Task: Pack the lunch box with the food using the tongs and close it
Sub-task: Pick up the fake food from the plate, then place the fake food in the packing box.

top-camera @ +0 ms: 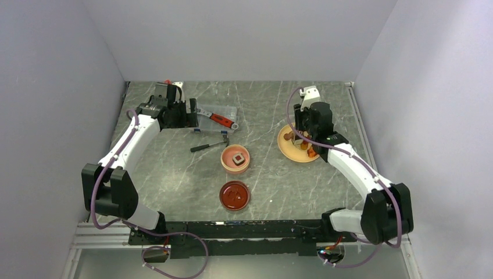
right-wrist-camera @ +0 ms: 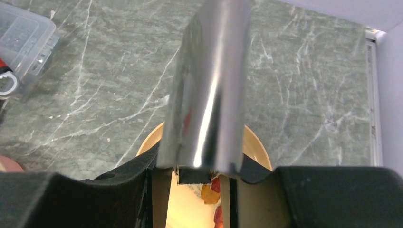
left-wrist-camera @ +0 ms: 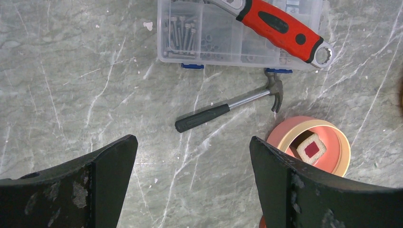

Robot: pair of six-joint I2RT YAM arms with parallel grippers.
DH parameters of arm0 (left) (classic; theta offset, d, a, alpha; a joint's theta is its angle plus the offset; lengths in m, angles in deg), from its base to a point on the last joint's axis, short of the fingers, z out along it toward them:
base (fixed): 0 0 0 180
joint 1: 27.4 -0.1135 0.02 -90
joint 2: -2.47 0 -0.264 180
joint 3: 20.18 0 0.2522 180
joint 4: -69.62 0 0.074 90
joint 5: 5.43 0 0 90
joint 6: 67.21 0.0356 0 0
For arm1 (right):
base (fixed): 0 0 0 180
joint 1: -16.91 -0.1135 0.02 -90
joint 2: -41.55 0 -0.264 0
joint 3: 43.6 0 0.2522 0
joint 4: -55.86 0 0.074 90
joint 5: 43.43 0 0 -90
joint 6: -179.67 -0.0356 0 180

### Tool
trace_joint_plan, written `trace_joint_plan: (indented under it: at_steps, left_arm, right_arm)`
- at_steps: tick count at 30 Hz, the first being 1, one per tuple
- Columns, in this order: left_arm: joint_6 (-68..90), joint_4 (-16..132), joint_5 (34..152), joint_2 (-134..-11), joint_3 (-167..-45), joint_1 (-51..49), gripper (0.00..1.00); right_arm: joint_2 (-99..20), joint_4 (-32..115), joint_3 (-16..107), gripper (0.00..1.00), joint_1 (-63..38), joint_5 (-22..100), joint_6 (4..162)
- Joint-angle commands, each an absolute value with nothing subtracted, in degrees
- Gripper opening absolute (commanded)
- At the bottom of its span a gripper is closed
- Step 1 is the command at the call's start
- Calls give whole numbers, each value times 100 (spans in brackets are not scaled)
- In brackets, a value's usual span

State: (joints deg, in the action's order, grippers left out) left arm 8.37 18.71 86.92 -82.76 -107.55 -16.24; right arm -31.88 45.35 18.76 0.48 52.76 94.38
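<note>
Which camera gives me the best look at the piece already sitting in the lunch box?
Left wrist: the piece shows close up inside the lunch box, white-edged with a red centre. Top external shows it only as a small dark square. Right wrist shows the tongs and plate, not the piece.

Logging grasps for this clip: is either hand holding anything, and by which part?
The right hand holds the tongs, clamped across both arms short of the joined end, over the plate. The left hand is open and empty.
</note>
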Motion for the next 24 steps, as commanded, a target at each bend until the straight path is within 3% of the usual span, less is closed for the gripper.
trace_joint_plan:
  at_steps: [1,8,16,24]
  left_arm:
    - [871,2012,8778,-8159,-10805,-1650,94]
    - [864,2000,8809,-8155,-10815,-1650,94]
    - [880,2000,8759,-8137,-10795,-1650,94]
    - [883,1991,8747,-8133,-10805,-1650,93]
  right_arm:
    - [-2486,4085,2468,33,-317,5913,9109]
    - [-2132,3260,3015,31,-1889,6915,8393]
    - [-2493,4558,2854,32,-3415,7218,8091]
    - [-3309,5270,2962,32,-4031,7487,8176]
